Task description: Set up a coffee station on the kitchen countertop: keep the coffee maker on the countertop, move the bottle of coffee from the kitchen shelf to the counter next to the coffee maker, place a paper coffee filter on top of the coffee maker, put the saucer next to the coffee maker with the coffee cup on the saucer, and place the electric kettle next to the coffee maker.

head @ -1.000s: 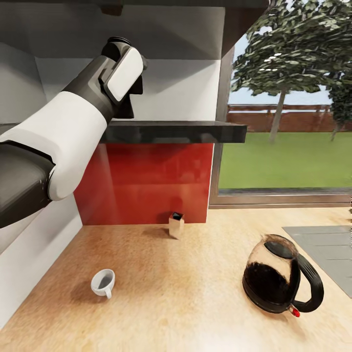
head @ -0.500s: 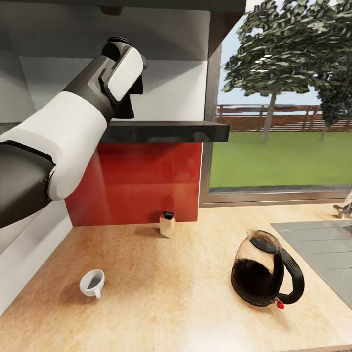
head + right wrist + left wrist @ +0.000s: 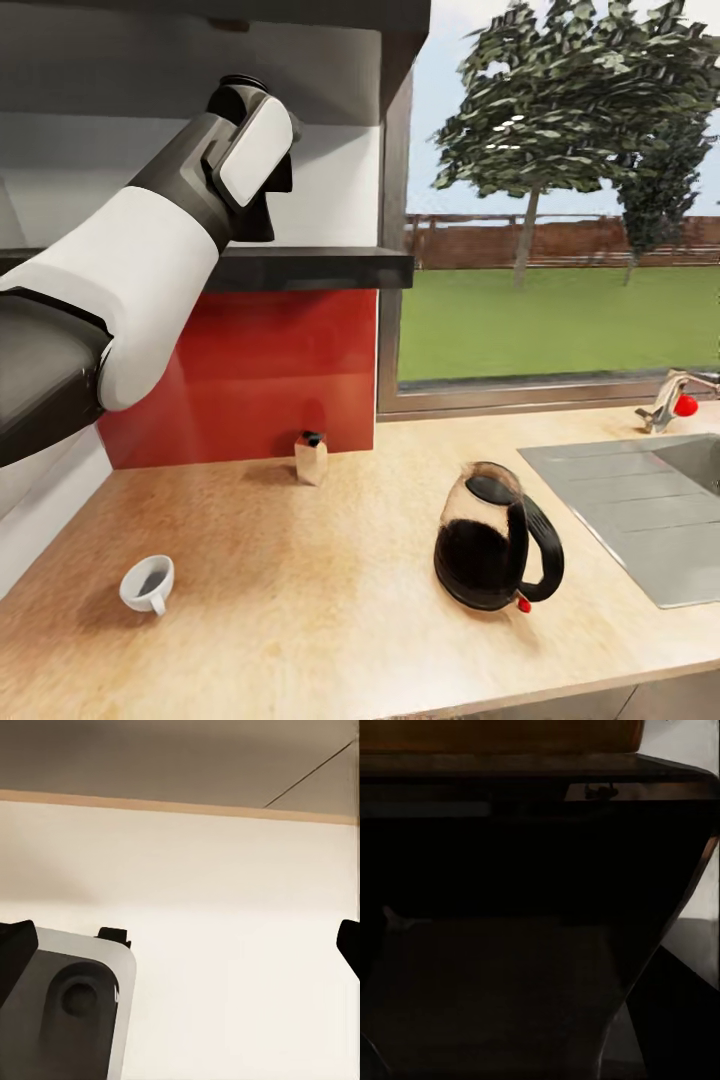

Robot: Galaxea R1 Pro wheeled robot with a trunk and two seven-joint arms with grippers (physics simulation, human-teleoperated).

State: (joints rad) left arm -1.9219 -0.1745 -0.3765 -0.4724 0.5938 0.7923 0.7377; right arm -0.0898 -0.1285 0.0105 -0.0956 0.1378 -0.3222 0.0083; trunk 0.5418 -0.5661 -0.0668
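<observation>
Black and white, the robot's left arm (image 3: 150, 270) reached up and forward in the head view, its wrist raised against the dark shelf (image 3: 300, 268) on the red and white wall. The left gripper itself was hidden behind the wrist, so whether it was released or clenched could not be told. The left wrist view was almost wholly dark, with only a dim shelf edge (image 3: 532, 766) visible. In the right wrist view, the tips of the right gripper (image 3: 180, 945) sat at opposite edges of the picture, spread wide and released, with a pale flat plane and a grey-and-white robot part (image 3: 67, 1012) beyond them.

Below the shelf lay the light-wood surface (image 3: 330, 600). The cup (image 3: 148, 584) stood upright near the surface's front left, its mouth facing up and its handle toward the front. A small pale shaker with a dark cap (image 3: 311, 456) stood upright at the foot of the red wall panel (image 3: 250, 370), well apart from the cup. The kettle (image 3: 495, 552), glass with a dark lower half, black lid and handle and a small red switch at its base, stood upright toward the right, between the shaker and the steel sink (image 3: 640, 510). A tap with a red knob (image 3: 672, 398) stood behind the sink, under a window (image 3: 560, 200) showing grass, trees and a fence.
</observation>
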